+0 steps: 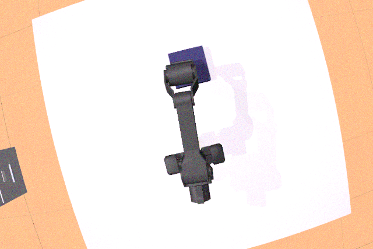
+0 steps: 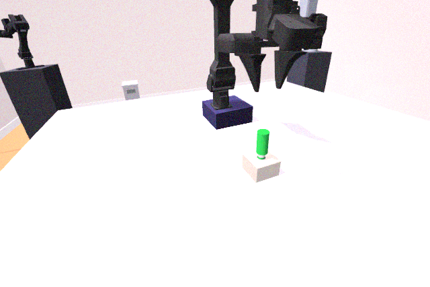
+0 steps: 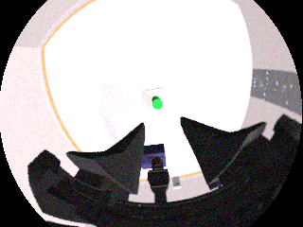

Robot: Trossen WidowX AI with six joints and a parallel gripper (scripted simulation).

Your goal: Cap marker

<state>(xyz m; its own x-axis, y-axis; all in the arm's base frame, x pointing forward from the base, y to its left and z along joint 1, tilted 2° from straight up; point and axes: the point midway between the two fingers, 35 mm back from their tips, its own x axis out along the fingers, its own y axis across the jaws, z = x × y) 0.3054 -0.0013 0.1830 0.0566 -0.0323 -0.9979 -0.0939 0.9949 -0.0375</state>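
Note:
The green cap point(image 2: 263, 142) point(image 3: 157, 103) sits upright on top of the marker point(image 2: 261, 156). A narrow pale band and a thin green ring of the marker show between the cap and the pale holder block point(image 2: 267, 171) point(image 3: 149, 97). From these views I cannot tell whether the cap is fully clicked on. My gripper point(image 2: 268, 89) point(image 3: 162, 122) is open and empty, with its fingers pointing down. It is high above the table and clear of the cap. In the top view, the arm hides the cap, marker and holder.
My arm point(image 1: 188, 128) stands on a dark blue base block point(image 1: 189, 54) point(image 2: 234, 117) point(image 3: 153, 156) on the white table point(image 1: 105, 104) point(image 2: 138, 207). Beyond the table, a dark pedestal point(image 2: 34, 89) with another arm stands left and a second dark pedestal point(image 2: 318, 68) stands right.

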